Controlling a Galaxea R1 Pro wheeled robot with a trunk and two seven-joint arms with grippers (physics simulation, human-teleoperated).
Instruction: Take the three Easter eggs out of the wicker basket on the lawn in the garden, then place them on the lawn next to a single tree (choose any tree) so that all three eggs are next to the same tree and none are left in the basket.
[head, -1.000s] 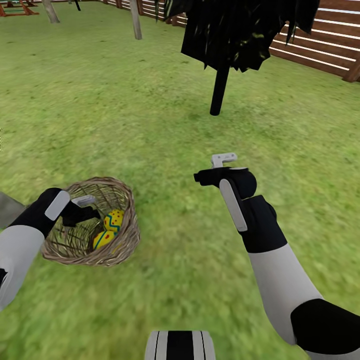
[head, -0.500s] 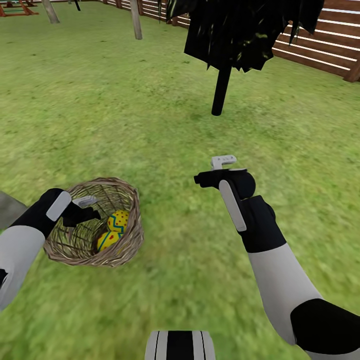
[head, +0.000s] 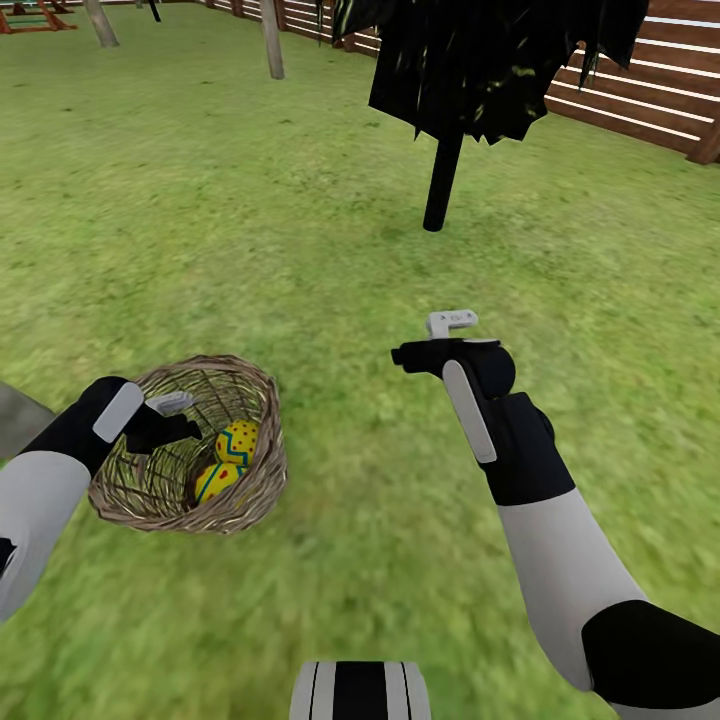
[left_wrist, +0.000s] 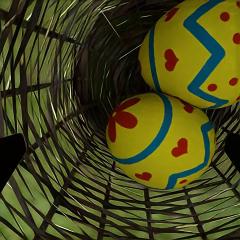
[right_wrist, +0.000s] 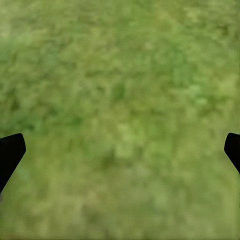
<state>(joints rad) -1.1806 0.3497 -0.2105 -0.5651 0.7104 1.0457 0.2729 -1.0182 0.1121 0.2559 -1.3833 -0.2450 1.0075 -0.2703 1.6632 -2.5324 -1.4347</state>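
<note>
Lawn (head: 300, 250) carries everything, largest first. Wicker basket (head: 255, 492) sits tilted directly ahead of the left gripper (head: 180, 420), mouth toward it, probably for reach. Two Easter eggs (left_wrist: 162, 140) lie touching, deep inside, between that gripper's wide-spread fingers. Right gripper (head: 432, 338), also wide and empty, hangs over bare grass, well apart.

Two Easter eggs (head: 237, 441) (head: 215, 481) lie in one wicker basket (head: 262, 470). One black-trunked tree (head: 442, 182) stands ahead; two pale trunks (head: 271, 40) (head: 100, 22) stand farther off.
</note>
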